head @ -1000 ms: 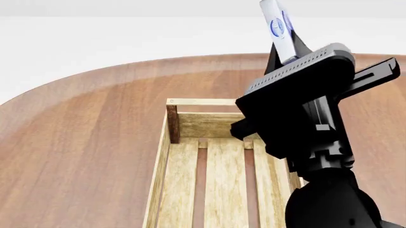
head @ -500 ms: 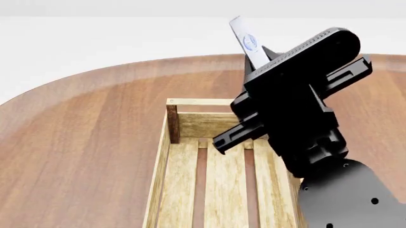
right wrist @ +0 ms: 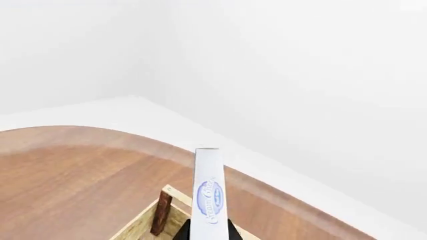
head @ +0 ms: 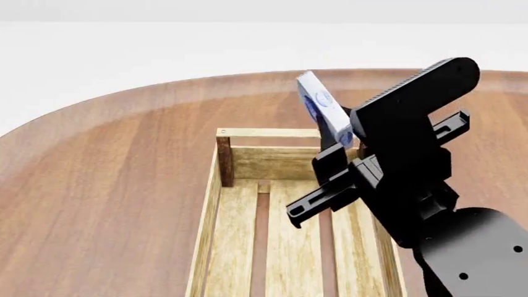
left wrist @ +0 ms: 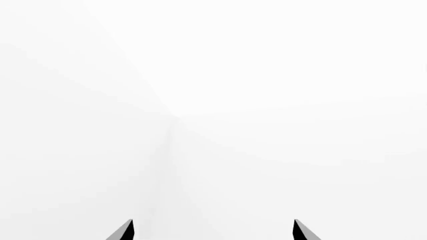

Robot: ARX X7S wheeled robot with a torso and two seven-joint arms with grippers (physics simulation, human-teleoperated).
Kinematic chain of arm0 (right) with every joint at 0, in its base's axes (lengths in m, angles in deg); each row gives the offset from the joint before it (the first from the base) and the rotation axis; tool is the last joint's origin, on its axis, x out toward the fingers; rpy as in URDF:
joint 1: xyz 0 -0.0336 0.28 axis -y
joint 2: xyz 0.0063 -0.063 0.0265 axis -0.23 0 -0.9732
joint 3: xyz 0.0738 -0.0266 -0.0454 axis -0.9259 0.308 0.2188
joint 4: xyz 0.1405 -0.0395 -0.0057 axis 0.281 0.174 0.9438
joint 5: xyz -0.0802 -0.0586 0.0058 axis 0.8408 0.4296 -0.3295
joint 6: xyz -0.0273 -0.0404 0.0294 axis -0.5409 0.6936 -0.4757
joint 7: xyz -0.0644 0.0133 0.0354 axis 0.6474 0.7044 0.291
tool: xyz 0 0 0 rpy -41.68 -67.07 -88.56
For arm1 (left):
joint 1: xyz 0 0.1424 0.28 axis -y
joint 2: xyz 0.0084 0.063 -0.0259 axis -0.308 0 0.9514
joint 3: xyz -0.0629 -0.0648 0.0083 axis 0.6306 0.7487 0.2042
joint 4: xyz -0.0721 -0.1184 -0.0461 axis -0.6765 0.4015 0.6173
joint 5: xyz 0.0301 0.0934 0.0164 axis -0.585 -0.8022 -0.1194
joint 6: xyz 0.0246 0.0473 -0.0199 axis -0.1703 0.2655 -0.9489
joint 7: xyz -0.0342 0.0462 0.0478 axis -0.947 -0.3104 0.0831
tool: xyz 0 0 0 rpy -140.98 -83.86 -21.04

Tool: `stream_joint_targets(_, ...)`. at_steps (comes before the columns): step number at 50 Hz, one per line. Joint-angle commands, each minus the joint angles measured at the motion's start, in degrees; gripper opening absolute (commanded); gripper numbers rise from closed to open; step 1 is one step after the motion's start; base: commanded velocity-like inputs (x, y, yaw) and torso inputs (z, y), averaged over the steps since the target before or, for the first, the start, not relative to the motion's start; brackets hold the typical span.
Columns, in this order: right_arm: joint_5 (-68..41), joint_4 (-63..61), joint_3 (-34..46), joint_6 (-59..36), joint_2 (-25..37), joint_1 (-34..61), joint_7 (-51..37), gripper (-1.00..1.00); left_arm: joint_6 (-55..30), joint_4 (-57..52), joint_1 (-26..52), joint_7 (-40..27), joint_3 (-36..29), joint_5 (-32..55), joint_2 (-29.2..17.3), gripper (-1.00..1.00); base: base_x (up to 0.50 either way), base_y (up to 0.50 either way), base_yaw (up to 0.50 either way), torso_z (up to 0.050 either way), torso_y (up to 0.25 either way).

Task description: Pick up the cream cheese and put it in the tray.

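The right gripper [head: 337,137] holds the cream cheese [head: 323,109] on edge, its fingers clamped on the lower end of the box. In the head view the box sits right of centre, tilted, above the far end rail of the tray [head: 216,213] and not yet inside it. The right wrist view shows the cream cheese [right wrist: 208,192] upright between the fingers, with a corner post of the tray [right wrist: 160,217] beneath it at the bottom of the frame.

The step in hand appears to be the carry over the tray before release. To do it well, the box should be brought over the slatted floor, clear of the end rail and side walls, lowered close to the slats, and laid flatter so that it does not topple when freed.

The left gripper [left wrist: 213,232] shows only two finger tips at the bottom of its frame, spread apart and holding nothing. The counter [head: 107,179] surrounds the tray.
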Motion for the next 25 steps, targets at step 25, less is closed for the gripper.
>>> stream_joint_targets(25,-1.9,0.4,1.5,-2.3,0.5,0.4,3.4,-1.00,-1.1,0.1,0.3,-1.1,0.7,-1.5,0.7,1.00,0.00,0.00,0.00,0.000,0.000)
